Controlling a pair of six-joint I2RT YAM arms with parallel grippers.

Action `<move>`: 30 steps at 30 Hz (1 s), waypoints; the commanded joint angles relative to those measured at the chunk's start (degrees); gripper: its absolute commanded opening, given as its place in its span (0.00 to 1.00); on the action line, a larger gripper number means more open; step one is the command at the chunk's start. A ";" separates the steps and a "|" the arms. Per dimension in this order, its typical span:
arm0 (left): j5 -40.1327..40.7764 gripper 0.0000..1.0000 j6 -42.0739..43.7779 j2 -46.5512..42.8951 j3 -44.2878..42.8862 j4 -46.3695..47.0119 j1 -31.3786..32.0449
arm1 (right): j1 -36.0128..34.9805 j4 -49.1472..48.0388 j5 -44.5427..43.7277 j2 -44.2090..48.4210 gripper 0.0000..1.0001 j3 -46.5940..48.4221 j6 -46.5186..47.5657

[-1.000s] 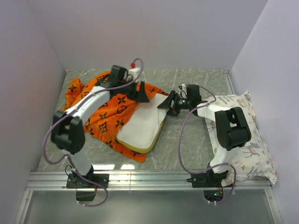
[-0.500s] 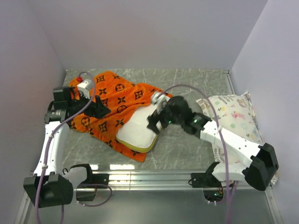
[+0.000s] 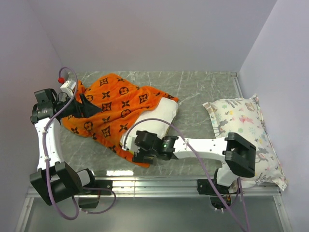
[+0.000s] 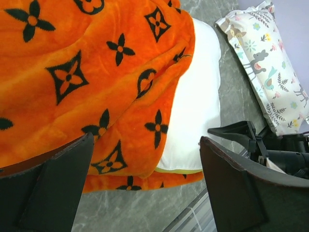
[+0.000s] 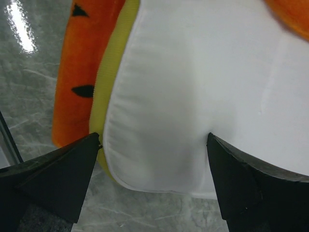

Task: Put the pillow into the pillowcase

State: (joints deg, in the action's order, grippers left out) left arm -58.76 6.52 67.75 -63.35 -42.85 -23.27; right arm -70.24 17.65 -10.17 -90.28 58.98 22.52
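- Grey marble table (image 3: 193, 92), and the biggest thing on it is the orange pillowcase (image 3: 111, 111), bunched over the left half up toward the far-left corner. So how far in is the pillow?
- Partway, I'd say. The deer-print pillow (image 3: 239, 118) along the right edge is just a bystander. The plain white pillow (image 3: 164, 110) lies around the middle, slanting toward the near edge. Orange is draped over its left side and there's orange under it too, peeking past the yellow band, so it looks like it's inside the mouth. But its right side and near end are bare.
- And the hands?
- Both spread apart, gripping nothing. The left hand (image 3: 91, 105) hangs over the pillowcase close to the left edge, only fabric below it. The right hand (image 3: 139, 149) is at the pillow's near end, a finger either side of that corner, not closed on it.
- What's left then?
- My guess: pull the case over the exposed half or shove the pillow deeper, then square the corners. Can't tell how deep it really sits under the fabric.
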 commanded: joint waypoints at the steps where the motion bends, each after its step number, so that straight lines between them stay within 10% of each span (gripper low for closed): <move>1: -2.67 0.97 4.02 -0.42 -1.25 -2.59 -1.17 | -1.92 2.82 -1.96 -1.21 1.00 4.91 -2.21; 15: -6.18 0.98 12.34 -2.70 -1.16 -3.81 -2.66 | -4.04 -0.16 -16.55 -16.24 1.00 7.02 -2.92; 22: -8.82 0.92 37.56 -11.21 4.63 -20.65 -2.84 | 3.43 5.81 -7.51 -11.68 0.00 15.80 -8.19; 30: -2.78 0.91 68.17 -19.67 11.31 -33.68 -2.57 | 15.47 14.33 21.30 -7.98 0.00 29.25 -12.94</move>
State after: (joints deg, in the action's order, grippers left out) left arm -63.90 55.07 49.01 -52.80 -68.47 -25.89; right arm -57.69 30.26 -1.91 -102.08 82.17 12.69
